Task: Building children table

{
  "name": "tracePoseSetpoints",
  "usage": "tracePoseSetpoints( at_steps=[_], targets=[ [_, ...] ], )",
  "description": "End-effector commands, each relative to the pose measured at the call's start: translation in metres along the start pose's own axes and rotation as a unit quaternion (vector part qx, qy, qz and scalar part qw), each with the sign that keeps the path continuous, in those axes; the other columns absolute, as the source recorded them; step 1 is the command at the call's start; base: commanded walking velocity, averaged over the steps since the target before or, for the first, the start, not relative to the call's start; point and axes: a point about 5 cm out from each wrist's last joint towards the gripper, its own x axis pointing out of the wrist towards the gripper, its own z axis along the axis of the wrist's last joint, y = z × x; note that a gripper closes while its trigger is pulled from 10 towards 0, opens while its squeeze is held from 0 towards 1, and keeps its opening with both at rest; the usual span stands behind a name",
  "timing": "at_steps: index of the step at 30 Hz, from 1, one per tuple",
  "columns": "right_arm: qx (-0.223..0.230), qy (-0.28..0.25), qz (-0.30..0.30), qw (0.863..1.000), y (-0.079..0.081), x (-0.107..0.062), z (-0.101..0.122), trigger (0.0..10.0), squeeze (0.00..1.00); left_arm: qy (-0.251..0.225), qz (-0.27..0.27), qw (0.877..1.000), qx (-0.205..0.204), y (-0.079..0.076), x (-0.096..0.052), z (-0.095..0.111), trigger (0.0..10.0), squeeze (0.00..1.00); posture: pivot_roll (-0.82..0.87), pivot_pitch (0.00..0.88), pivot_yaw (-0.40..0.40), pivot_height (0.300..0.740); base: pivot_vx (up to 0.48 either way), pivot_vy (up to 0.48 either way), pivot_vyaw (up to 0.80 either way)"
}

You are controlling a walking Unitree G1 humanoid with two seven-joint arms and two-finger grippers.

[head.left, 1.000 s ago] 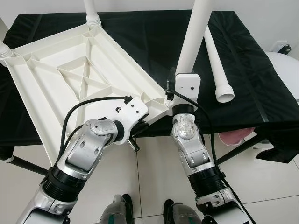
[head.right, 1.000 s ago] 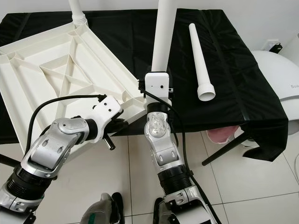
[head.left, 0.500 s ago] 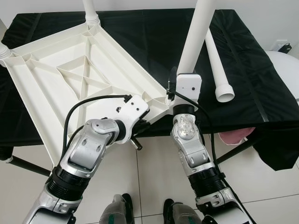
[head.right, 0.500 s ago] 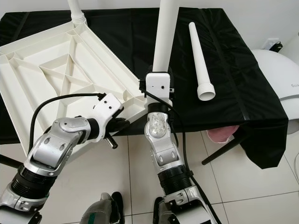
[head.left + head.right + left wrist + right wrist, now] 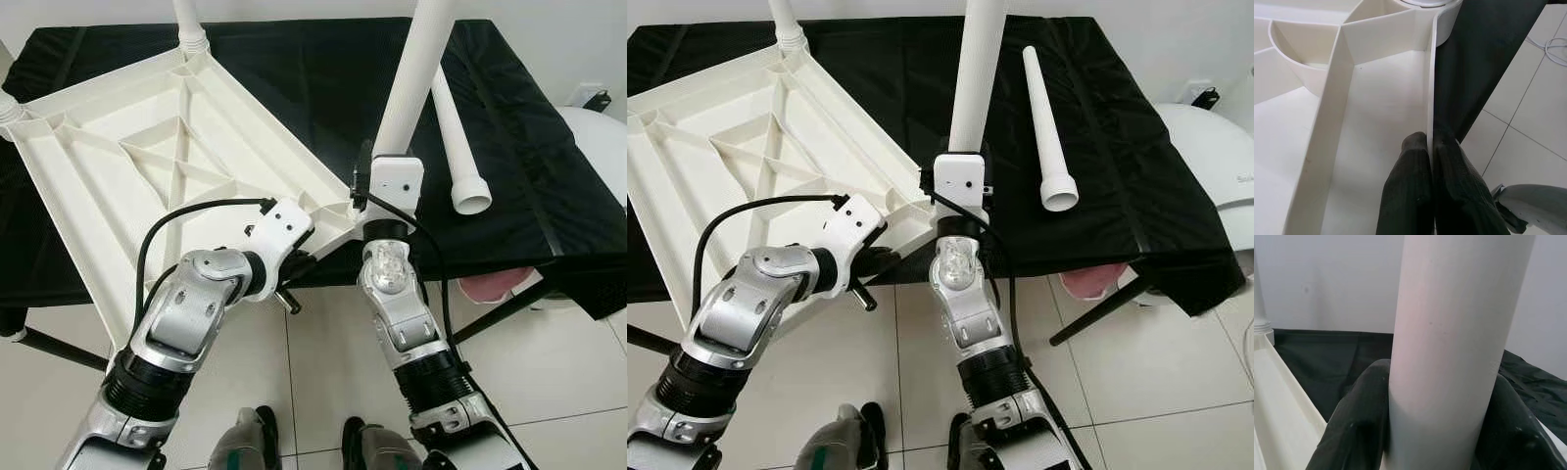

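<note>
Two silver metallic arms, glossy rounded shell segments, black ribbed collars at forearm joints. White boxy wrist housing on each arm, small dark screw holes on faces. Black cable looping from left wrist housing (image 5: pixel 279 227) back along left forearm; black cable trailing down from right wrist housing (image 5: pixel 396 179) beside right forearm. Short silver-tipped black stub under left wrist. Left end effector (image 5: pixel 1431 188): two long black fingers, matte, finely textured. Right end effector (image 5: pixel 1440 428): black curved pads. Dark feet with grey-green tops at bottom edge.
</note>
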Motion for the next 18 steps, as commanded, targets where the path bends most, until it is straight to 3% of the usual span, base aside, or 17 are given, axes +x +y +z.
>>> tracePoseSetpoints(
  at_steps=[1, 6, 18],
  targets=[
    [-0.044, 0.133, -0.084, 0.987, -0.0334, -0.0164, -0.0546, 10.0, 0.0, -0.03, 0.138, 0.99, 0.005, 0.0274, -0.018, 0.0141, 10.0, 0.0, -0.03, 0.216, -0.009, 0.74, 0.0, 0.0, 0.0],
    [-0.05, 0.13, -0.113, 0.984, -0.0359, -0.0128, -0.0543, 10.0, 0.0, -0.031, 0.139, 0.99, 0.008, 0.0276, -0.018, 0.0151, 10.0, 0.0, -0.03, 0.219, -0.006, 0.74, 0.0, 0.0, 0.0],
    [-0.055, 0.134, -0.116, 0.983, -0.0312, -0.0094, -0.0571, 10.0, 0.0, -0.033, 0.144, 0.989, 0.005, 0.0288, -0.0176, 0.018, 10.0, 0.0, -0.02, 0.23, -0.007, 0.74, 0.0, 0.0, 0.0]
  ],
)
